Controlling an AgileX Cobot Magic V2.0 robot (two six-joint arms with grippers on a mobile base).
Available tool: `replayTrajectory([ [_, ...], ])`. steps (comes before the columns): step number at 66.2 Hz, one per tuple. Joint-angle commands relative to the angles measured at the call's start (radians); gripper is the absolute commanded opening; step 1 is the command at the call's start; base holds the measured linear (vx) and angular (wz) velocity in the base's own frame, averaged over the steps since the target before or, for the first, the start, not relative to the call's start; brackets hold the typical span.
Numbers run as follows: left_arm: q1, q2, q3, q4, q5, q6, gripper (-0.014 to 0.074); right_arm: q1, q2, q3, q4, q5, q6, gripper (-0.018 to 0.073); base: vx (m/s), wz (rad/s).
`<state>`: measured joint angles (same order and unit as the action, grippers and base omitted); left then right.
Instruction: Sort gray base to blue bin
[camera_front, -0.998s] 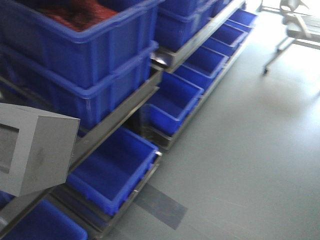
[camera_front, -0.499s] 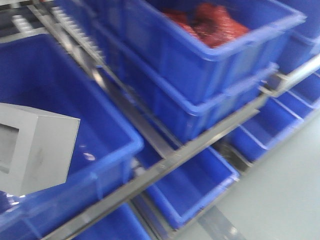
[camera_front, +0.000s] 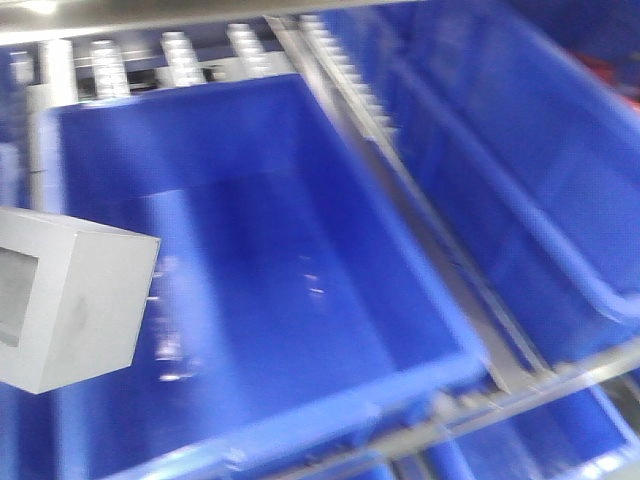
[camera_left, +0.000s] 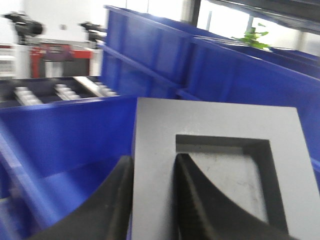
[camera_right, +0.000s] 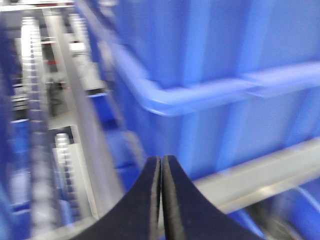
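The gray base (camera_front: 70, 300) hangs at the left edge of the front view, over the near left part of the blue bin (camera_front: 440, 330), whose open inside fills the middle of that view. In the left wrist view the gray base (camera_left: 155, 130) shows its square recess. My left gripper (camera_left: 154, 162) is shut on its left wall, one black finger outside and one inside the recess. The blue bin (camera_left: 60, 135) lies beyond and below it. My right gripper (camera_right: 161, 161) is shut with nothing in it, its black fingers pressed together beside a blue crate wall.
More blue crates (camera_front: 560, 150) stand to the right on a metal rack. A gray rack rail (camera_front: 510, 370) runs between them. Roller tracks (camera_front: 170, 55) lie behind the bin. The views are blurred by motion.
The front view has swung left and up along the rack: the floor has left the picture, the crate of red things has moved to its top right edge, and one open blue bin now fills it. The held base keeps its place in frame.
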<state>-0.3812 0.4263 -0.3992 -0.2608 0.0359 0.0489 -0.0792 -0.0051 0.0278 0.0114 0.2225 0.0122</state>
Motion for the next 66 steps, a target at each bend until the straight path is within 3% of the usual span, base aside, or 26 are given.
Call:
replayTrajectory([
  [1,-0.005,0.005,-0.031,-0.01,-0.108,-0.012,0.0002,-0.002,0.018,0.002,-0.004,-0.072,-0.012,-0.0005,0.11,0.56],
  [33,-0.005,0.005,-0.031,-0.01,-0.108,-0.012,0.0002,-0.002,0.018,0.002,-0.004,-0.072,-0.012,-0.0005,0.07,0.44],
  [66,-0.005,0.005,-0.031,-0.01,-0.108,-0.012,0.0002,-0.002,0.018,0.002,-0.004,-0.072,-0.012,-0.0005,0.01,0.18],
])
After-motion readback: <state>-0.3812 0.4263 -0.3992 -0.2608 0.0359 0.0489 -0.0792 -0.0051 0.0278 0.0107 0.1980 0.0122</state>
